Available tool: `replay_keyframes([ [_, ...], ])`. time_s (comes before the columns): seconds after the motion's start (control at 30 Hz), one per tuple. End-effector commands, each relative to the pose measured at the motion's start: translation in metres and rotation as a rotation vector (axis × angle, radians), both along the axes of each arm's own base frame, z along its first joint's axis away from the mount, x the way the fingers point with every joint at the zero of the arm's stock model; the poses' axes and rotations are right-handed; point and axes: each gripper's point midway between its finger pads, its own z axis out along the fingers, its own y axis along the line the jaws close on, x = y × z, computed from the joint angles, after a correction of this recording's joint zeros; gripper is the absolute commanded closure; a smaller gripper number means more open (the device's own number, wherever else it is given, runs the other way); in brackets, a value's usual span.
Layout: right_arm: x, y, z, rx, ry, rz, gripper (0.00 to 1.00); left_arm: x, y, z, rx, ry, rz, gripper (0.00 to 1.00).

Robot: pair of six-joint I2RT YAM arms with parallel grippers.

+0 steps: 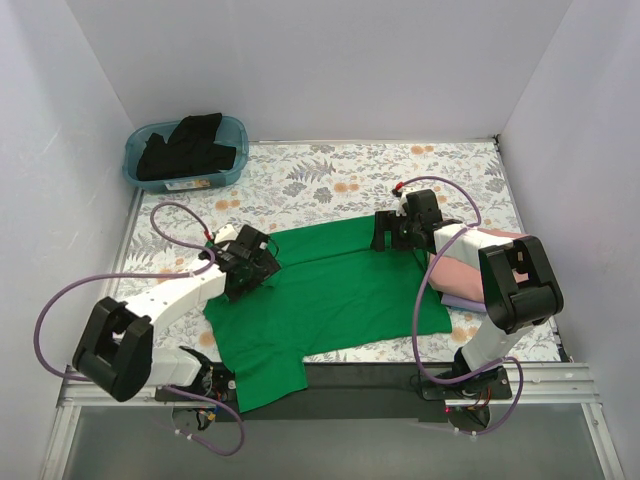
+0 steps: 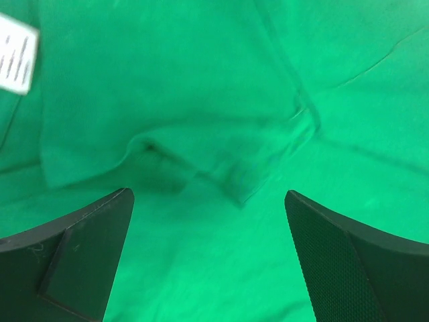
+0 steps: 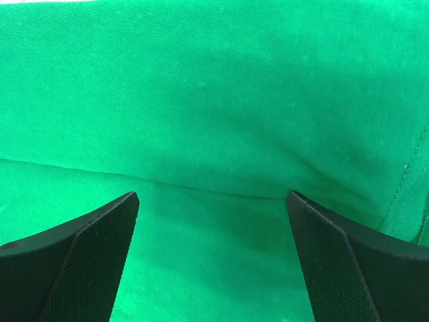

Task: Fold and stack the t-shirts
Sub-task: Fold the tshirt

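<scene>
A bright green t-shirt [image 1: 330,295] lies spread on the table, one part hanging over the near edge. My left gripper [image 1: 258,268] is open just above its left side, over a folded sleeve hem [image 2: 268,171] and near a white label [image 2: 15,54]. My right gripper [image 1: 390,238] is open above the shirt's far right edge, over a fold line [image 3: 201,184]. A salmon pink shirt [image 1: 462,268] lies folded on a lavender one [image 1: 462,301] at the right, partly hidden by the right arm. A black shirt [image 1: 190,148] lies in the tub.
A teal plastic tub [image 1: 186,152] stands at the far left corner. The floral tablecloth [image 1: 330,180] is bordered by white walls on three sides. A black strip [image 1: 380,378] runs along the near edge between the arm bases.
</scene>
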Motion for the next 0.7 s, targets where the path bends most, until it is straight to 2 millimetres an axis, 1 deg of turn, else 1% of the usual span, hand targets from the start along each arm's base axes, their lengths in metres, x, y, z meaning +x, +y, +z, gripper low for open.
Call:
replay_keyframes([
  [0.0, -0.030, -0.020, -0.040, -0.072, 0.154, -0.030, 0.02, -0.026, 0.003, 0.000, -0.032, 0.047, -0.013, 0.04],
  [0.07, -0.030, -0.019, -0.039, -0.065, 0.155, -0.027, 0.02, -0.027, 0.001, 0.004, -0.049, 0.032, -0.023, 0.04],
  [0.1, -0.030, -0.018, -0.039, -0.063, 0.154, -0.023, 0.02, -0.024, -0.001, 0.010, -0.058, 0.012, -0.031, 0.03],
  [0.17, -0.029, -0.017, -0.037, -0.058, 0.148, -0.017, 0.02, -0.013, -0.006, 0.027, -0.082, -0.043, -0.041, 0.03],
  [0.23, -0.029, -0.017, -0.035, -0.055, 0.143, -0.016, 0.02, -0.003, -0.008, 0.039, -0.081, -0.096, -0.047, 0.03],
  [0.33, -0.029, -0.012, -0.026, -0.037, 0.120, 0.021, 0.02, 0.014, -0.010, 0.061, -0.077, -0.154, -0.032, 0.02],
  [0.4, -0.026, -0.003, -0.011, -0.007, 0.079, 0.057, 0.02, 0.023, -0.001, 0.067, -0.037, -0.185, 0.009, 0.02],
  [0.43, -0.027, 0.004, -0.004, 0.003, 0.063, 0.078, 0.02, 0.028, 0.002, 0.069, -0.024, -0.200, 0.023, 0.02],
  [0.47, -0.026, 0.012, 0.010, 0.024, 0.027, 0.100, 0.02, 0.033, 0.009, 0.067, -0.006, -0.209, 0.046, 0.02],
  [0.5, -0.026, 0.020, 0.019, 0.034, 0.004, 0.122, 0.02, 0.043, 0.020, 0.066, -0.011, -0.226, 0.087, 0.02],
  [0.53, -0.033, 0.038, 0.027, 0.045, -0.016, 0.172, 0.02, 0.044, 0.027, 0.059, -0.008, -0.212, 0.102, 0.02],
  [0.57, -0.033, 0.049, 0.045, 0.061, -0.062, 0.192, 0.02, 0.050, 0.030, 0.053, -0.024, -0.207, 0.112, 0.02],
  [0.6, -0.037, 0.059, 0.052, 0.071, -0.077, 0.207, 0.02, 0.055, 0.041, 0.049, -0.034, -0.198, 0.143, 0.02],
  [0.63, -0.049, 0.083, 0.063, 0.107, -0.090, 0.239, 0.02, 0.054, 0.044, 0.041, -0.042, -0.181, 0.141, 0.02],
  [0.67, -0.052, 0.095, 0.075, 0.127, -0.127, 0.242, 0.02, 0.057, 0.034, 0.034, -0.094, -0.163, 0.082, 0.02],
])
